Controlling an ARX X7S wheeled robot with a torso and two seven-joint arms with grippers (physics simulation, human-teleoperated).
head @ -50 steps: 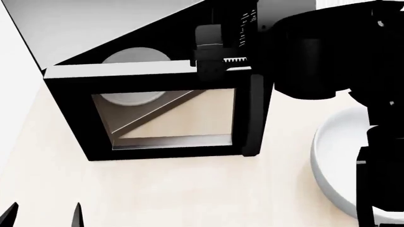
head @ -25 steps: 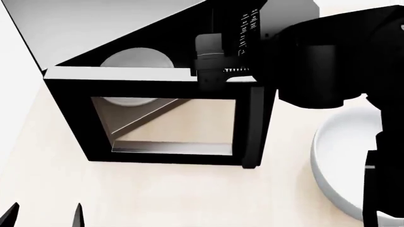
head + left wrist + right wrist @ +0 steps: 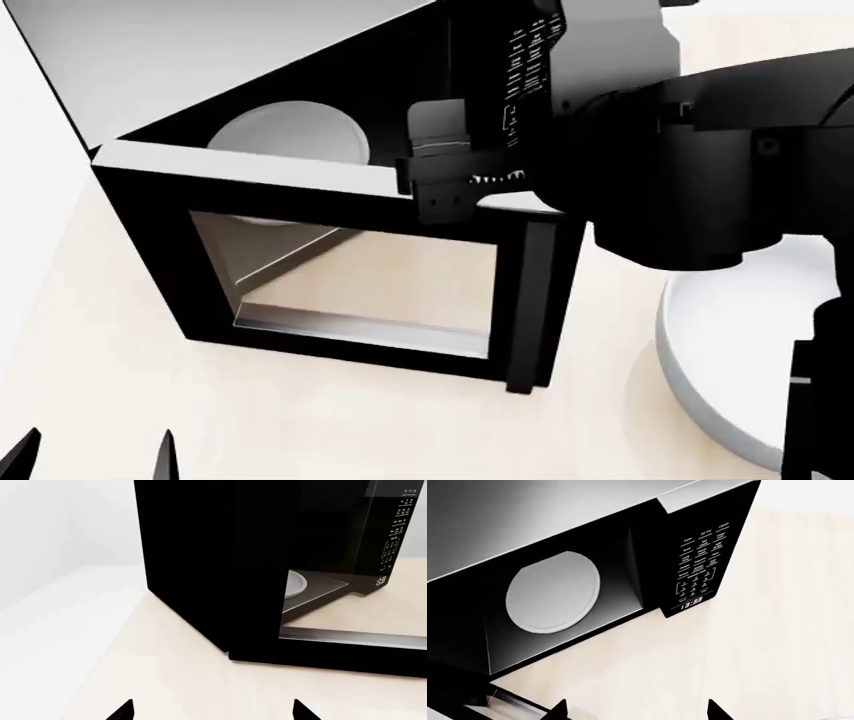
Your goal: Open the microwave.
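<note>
The microwave (image 3: 200, 60), black with a grey top, stands on the pale counter with its glass-window door (image 3: 147, 230) swung well open. Its vertical handle (image 3: 530, 300) is at the door's free end. The white turntable (image 3: 554, 592), keypad (image 3: 700, 562) and clock (image 3: 692, 602) show inside and beside the cavity. My right gripper (image 3: 441, 190) is open at the door's top edge near the handle end. In the right wrist view this right gripper (image 3: 636, 711) has only counter between its fingers. My left gripper (image 3: 212, 711) is open and low, in front of the microwave's side.
A white bowl (image 3: 727, 350) sits on the counter to the right of the door, partly under my right arm. The counter's left edge (image 3: 27, 300) runs beside the microwave. A white wall lies behind.
The door has swung further open, its handle end coming toward me. My right arm and gripper have moved with it. The left gripper has stayed still.
</note>
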